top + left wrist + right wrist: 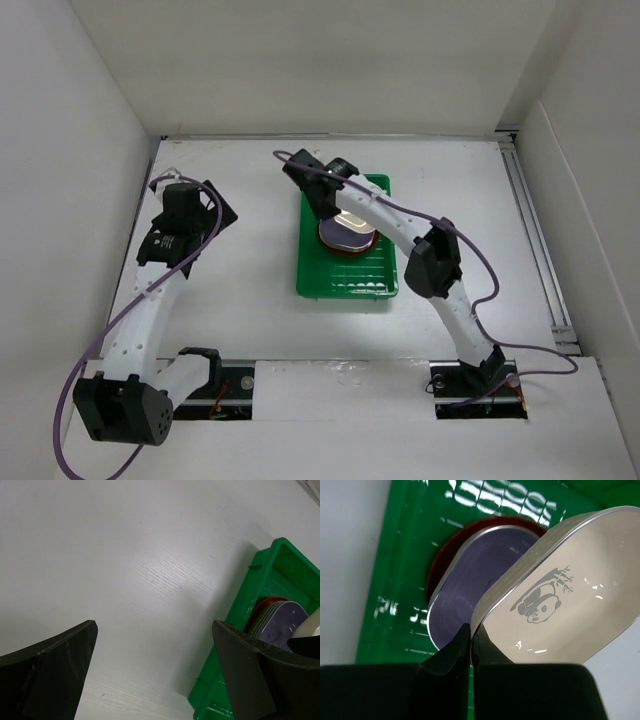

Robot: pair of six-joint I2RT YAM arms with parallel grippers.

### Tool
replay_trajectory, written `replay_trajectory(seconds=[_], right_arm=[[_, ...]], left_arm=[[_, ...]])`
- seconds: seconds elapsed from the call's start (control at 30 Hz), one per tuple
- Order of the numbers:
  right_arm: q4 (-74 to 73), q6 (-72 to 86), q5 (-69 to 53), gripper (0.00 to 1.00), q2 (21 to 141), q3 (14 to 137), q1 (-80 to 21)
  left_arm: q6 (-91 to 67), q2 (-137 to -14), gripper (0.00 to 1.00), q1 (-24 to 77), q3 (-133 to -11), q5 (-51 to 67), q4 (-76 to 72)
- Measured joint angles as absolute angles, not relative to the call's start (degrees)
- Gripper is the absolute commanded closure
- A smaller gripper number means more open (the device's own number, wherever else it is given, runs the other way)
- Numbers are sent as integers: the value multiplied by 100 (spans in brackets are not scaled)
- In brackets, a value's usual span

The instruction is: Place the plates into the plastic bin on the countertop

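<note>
One dish held: cream dish, tilted above the lavender dish.
Right gripper: pinched tight on the cream dish's rim.
Bin: lavender dish lies on red plate inside.
Left gripper: jaws wide, over bare countertop beside the bin.

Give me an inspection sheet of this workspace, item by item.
Surface: plain white countertop, carrying the bin.
Job's things: bright green plastic bin holds a stack, with a round red-brown plate showing under a lavender rounded-square dish; cream rounded-square dish with panda mark tilted above them.
Clutter: nothing seen.
Grippers: left gripper open over bare countertop; right gripper shut on the cream dish's rim.
Cables: purple cables run along both arms.
Surroundings: white walls around the countertop.
</note>
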State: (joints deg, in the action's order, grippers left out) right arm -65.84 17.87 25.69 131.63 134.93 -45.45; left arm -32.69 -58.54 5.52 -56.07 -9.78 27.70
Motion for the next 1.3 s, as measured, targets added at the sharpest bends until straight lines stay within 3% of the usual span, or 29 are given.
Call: replay_trajectory(seconds=[0.27,0.3,0.37,0.53,0.57,0.73,1.07,1.3], right_arm=[[-6482,1297,2554,97,13255,12833,-4582],[-6442,1249,2558,79,13227,12811,-4580],[-6359,1144,2558,57,13163,12776,-4580],[-6206,1017,2493,20,12923,12733,-4685],[-6178,1007,2482,1,12838,12733,-4729],[-6034,1173,2547,1,12029,12575,-5043],[-5443,2139,3514,1,7430,9963,-5660],[-5922,2716,3957,1,5454,8925,-5710]], left_arm=[[-3271,-5983,0,554,-5607,-917,2768],[-3271,-5983,0,554,-5607,-910,2766],[-3271,-5983,0,554,-5607,-904,2768],[-3286,-5983,0,554,-5607,-906,2768],[-3286,-5983,0,554,-5607,-906,2768],[-3286,-5983,0,554,-5607,-1013,2770],[-3260,-5522,0,554,-6254,-1614,3275],[-3155,-4530,0,552,-6744,-1831,3369]])
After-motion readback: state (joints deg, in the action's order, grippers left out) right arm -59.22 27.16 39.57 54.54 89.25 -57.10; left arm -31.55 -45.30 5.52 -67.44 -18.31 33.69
